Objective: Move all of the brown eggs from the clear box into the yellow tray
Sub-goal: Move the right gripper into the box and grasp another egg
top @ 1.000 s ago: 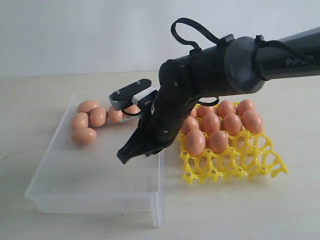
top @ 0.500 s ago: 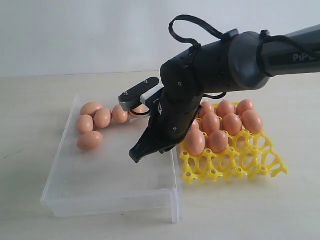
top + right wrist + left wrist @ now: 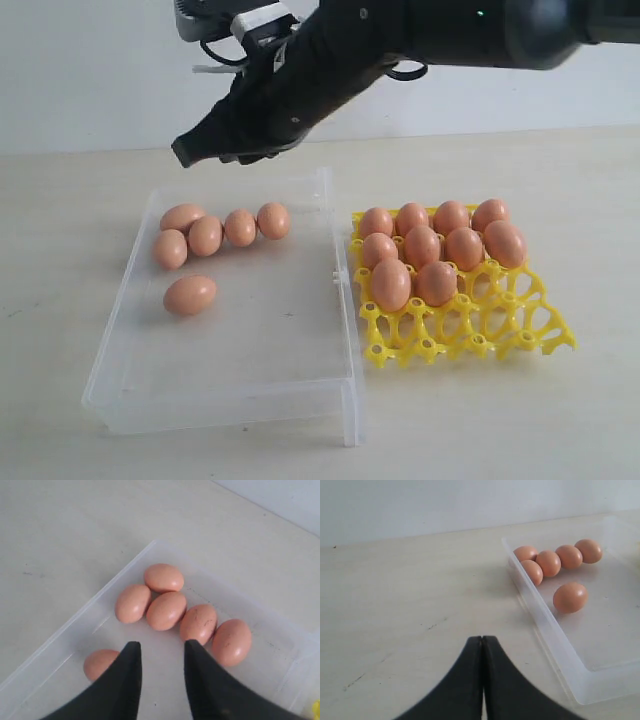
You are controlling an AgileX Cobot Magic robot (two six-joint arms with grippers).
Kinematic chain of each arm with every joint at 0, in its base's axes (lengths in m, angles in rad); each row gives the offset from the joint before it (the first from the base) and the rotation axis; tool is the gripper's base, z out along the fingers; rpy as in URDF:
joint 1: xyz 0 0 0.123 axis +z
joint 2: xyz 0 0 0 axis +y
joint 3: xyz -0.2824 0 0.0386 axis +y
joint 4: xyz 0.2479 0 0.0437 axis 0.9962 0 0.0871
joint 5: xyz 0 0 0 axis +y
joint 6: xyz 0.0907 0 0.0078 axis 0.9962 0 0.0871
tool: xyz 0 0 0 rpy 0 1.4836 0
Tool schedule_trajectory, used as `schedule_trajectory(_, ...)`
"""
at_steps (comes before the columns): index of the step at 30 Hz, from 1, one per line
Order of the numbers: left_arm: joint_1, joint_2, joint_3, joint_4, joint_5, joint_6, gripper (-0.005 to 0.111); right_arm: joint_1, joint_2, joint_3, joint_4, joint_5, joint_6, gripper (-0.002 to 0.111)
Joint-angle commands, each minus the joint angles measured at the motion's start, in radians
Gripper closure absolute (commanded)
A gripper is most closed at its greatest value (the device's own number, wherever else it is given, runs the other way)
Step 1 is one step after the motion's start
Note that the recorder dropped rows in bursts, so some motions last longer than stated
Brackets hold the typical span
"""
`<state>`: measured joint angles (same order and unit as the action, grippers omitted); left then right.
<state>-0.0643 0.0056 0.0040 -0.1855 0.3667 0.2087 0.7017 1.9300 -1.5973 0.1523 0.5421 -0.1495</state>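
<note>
Left gripper (image 3: 482, 640): black fingers pressed flat together with nothing between them; it hangs over the bare table (image 3: 395, 605), outside the clear box (image 3: 545, 625) and well apart from everything in it; seen only in its own wrist view. Clear box: on the left of the exterior view, low transparent walls, its right wall just beside the yellow tray (image 3: 470, 335). Brown eggs (image 3: 205, 236), box lot: six in all. Five are bunched touching or nearly touching toward the far left corner, and a lone egg (image 3: 190, 294) lies apart from them, nearer the front; the rest of the floor is bare plastic. Right gripper (image 3: 200, 150): on the black arm that reaches in from the upper right and across the middle. It is raised well above the box's far edge, its fingers a narrow gap apart and empty. In the right wrist view the bunch of five lies just past the fingertips (image 3: 132, 647), untouched, and the lone egg is half hidden beside one finger. Yellow tray: on the right of the table, ten brown eggs seated in its rear cups in rows of four, four and two; the front cups are open lattice.
</note>
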Motion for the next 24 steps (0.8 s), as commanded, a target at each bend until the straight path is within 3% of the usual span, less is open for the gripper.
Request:
schedule_trajectory(1, -0.004, -0.006, -0.004, -0.003, -0.010, 0.000, 0.107, -0.029, 0.151, -0.197, 0.077, 0.137, -0.014, 0.064)
schedule_trajectory(13, -0.004, -0.006, -0.004, -0.003, -0.010, 0.000, 0.107, -0.092, 0.513, -0.633, 0.099, 0.327, 0.096, 0.061)
schedule_trajectory(24, -0.004, -0.006, -0.004, -0.003, -0.010, 0.000, 0.107, -0.123, 0.579, -0.663, 0.084, 0.360, 0.135, 0.059)
